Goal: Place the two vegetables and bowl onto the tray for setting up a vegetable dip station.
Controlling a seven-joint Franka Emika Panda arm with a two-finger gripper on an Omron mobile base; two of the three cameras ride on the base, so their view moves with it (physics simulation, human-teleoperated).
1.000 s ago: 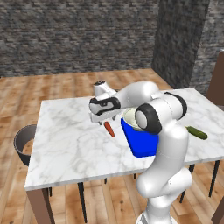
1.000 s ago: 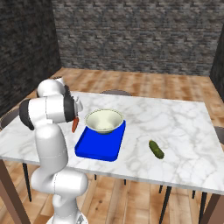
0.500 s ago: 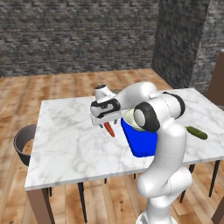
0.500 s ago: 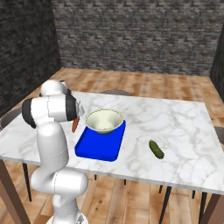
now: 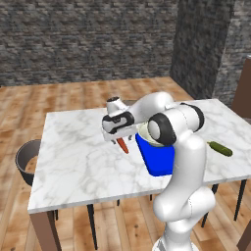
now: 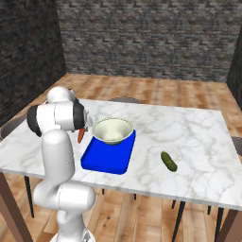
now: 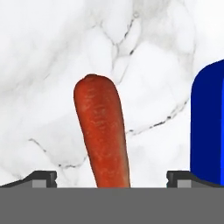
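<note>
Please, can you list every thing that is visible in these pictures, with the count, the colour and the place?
carrot: one, orange-red, on the table beside the tray, between the open claw's fingers
cucumber: one, dark green, on the table, apart from the tray
bowl: one, cream-white, on the tray's far end
tray: one, bright blue, on the table
table: one, white marble
chair seat: one, dark, beside the table
claw: one, open, low over the carrot

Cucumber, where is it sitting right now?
The cucumber lies on the marble table, to the right of the blue tray in the right base view, apart from it and near the table's front edge.
</note>
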